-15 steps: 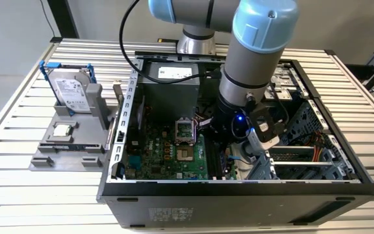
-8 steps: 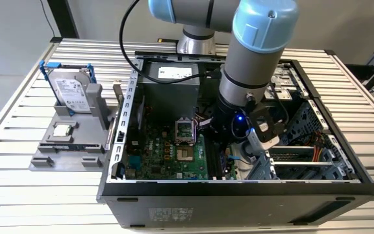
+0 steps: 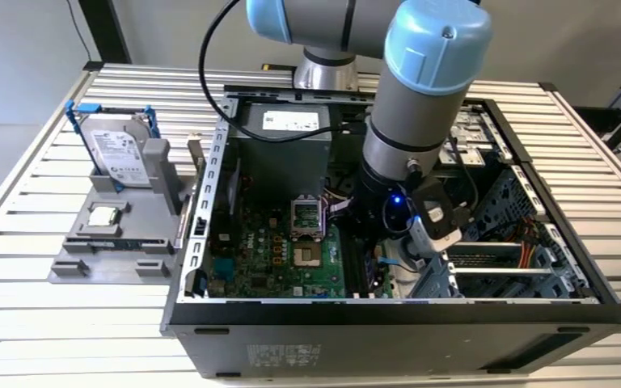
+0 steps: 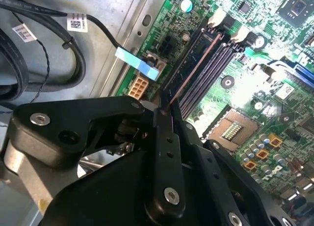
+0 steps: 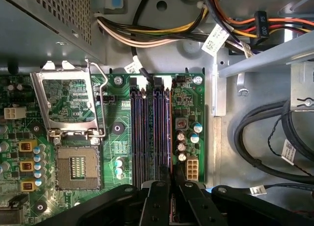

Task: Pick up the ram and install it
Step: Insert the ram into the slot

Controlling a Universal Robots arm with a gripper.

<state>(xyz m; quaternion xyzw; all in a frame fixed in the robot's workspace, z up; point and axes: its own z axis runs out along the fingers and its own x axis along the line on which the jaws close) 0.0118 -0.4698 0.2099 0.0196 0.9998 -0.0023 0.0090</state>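
Even, bright overhead light; glare whitens the tabletop [image 3: 30, 210] slats. Beyond the jaws the motherboard [image 4: 255, 54] is sharp; nearest cables blur.

The black two-fingered gripper [image 4: 164, 108] stands low inside the open black computer case [image 3: 397, 311], pinched on the thin bluish-green ram stick [image 4: 194, 66], which lies along the black motherboard slots [image 5: 149, 133]. On one side the open silver processor socket frame [image 5: 66, 106] stands just beside the slots. On the other, thick black cable loops [image 5: 260, 142] crowd the bare grey metal floor (a tight side). Bundled orange and yellow wires [image 5: 162, 37] cross beyond the slot ends.
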